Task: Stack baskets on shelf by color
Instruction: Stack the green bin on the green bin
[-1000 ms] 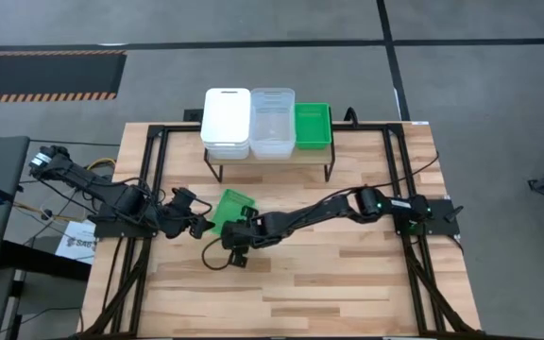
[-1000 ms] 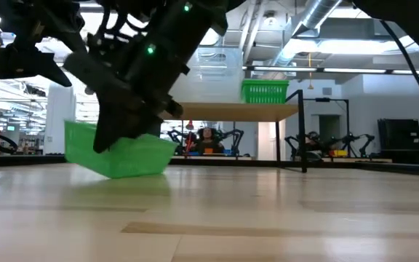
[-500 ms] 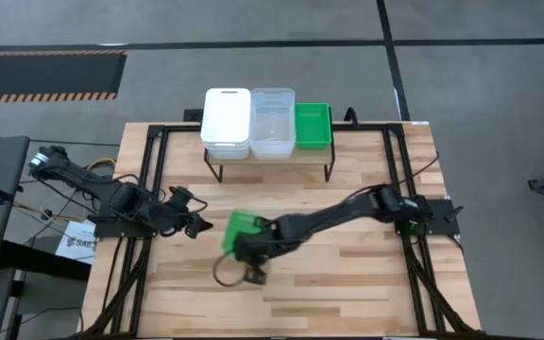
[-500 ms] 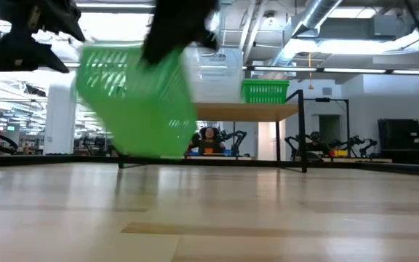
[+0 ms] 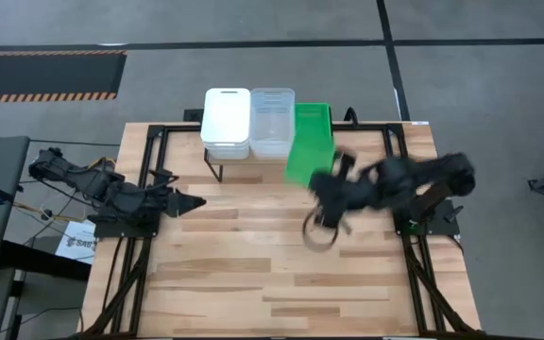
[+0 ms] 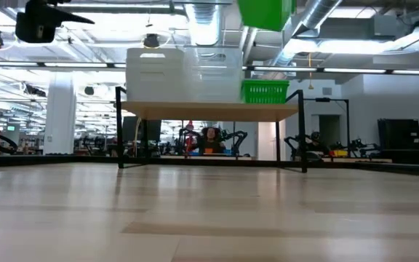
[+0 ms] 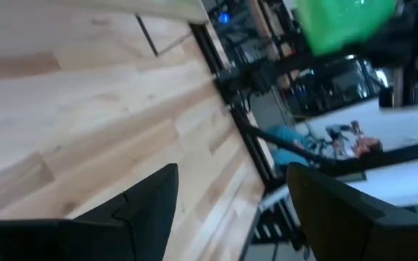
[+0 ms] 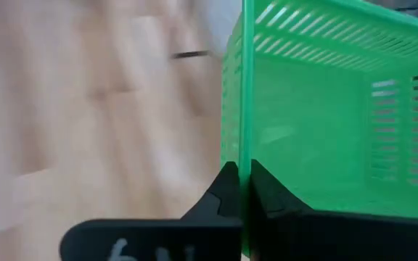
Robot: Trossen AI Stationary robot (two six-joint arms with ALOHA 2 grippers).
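The right gripper (image 8: pixel 239 190) pinches the thin slotted wall of a green plastic basket (image 5: pixel 307 156), held aloft just before the wooden-topped shelf (image 6: pixel 209 110). The left gripper (image 5: pixel 193 201), fingers spread wide, waits over the slatted table (image 5: pixel 272 274).

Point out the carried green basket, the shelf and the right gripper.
carried green basket (image 5: pixel 307 157): high view, its side wall.
shelf (image 6: pixel 209 111): low view, wooden top's front edge.
right gripper (image 8: pixel 239 190): right wrist view, fingertips pinching the basket wall.

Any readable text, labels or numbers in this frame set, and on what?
Nothing can be read in full.
Paper sheet beside the table's left edge: dark print, too small to read.
White marks on the right gripper, holding the green basket: cut off, unreadable.
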